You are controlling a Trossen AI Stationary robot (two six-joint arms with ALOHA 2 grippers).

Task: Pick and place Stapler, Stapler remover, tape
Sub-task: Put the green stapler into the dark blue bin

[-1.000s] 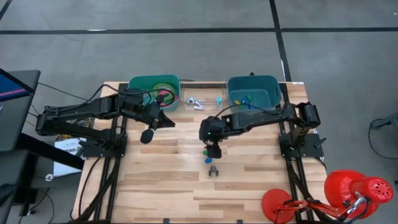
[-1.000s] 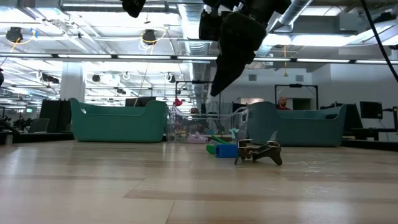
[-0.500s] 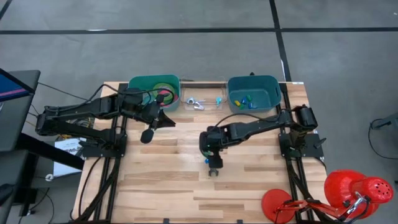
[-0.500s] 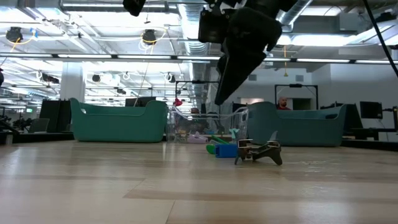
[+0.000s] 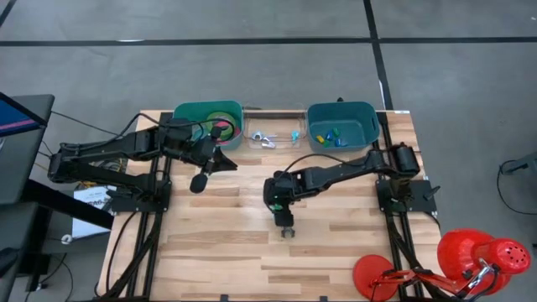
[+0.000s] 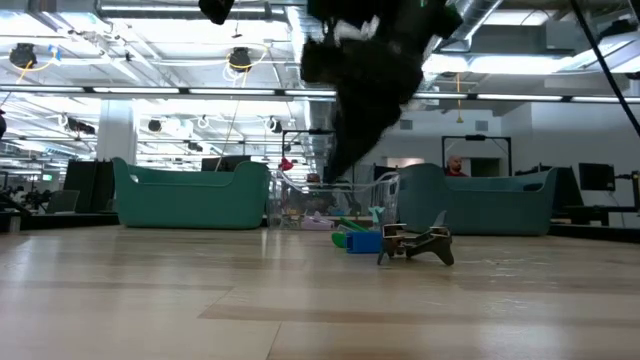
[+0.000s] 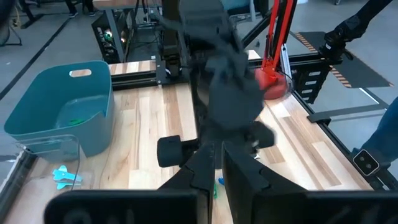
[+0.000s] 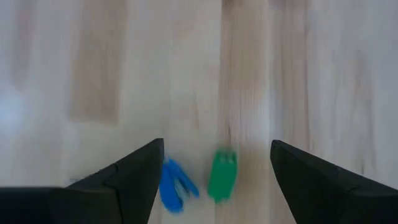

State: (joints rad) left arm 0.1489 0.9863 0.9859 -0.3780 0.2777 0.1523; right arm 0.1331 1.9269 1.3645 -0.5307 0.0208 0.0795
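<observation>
Left bin [image 5: 207, 124]: teal, at the table's back edge on my left; green tape [image 5: 220, 116] rings lie in it with the pinkish red tape [image 5: 221, 132] at its near rim.
Middle tray [image 5: 273, 133]: clear, between the two bins; a silvery piece [image 5: 265, 139] and a small blue piece [image 5: 295, 134] sit inside.
Right bin [image 5: 341, 122]: teal, back right; small green, blue and yellow pieces [image 5: 332, 134] are scattered on its floor.
Left gripper [image 5: 198, 184]: my fingers are pressed together on nothing, hanging above the wood just in front of the left bin.
Right gripper [image 8: 214, 163]: my fingers [image 8: 132, 173] stand wide apart, empty, pointing down over mid-table.
Between my right fingers: a blue staple remover [image 8: 174, 185] and a green staple remover [image 8: 222, 174] lie side by side on the wood, close but whether touching I cannot tell.
Dark staple remover [image 6: 415, 242]: on the table nearer the front edge, just beside the coloured pair, apart from my fingers.
Table [image 5: 218, 243]: light wood planks.
Lamp [image 5: 470, 256]: red, at the front right corner.
</observation>
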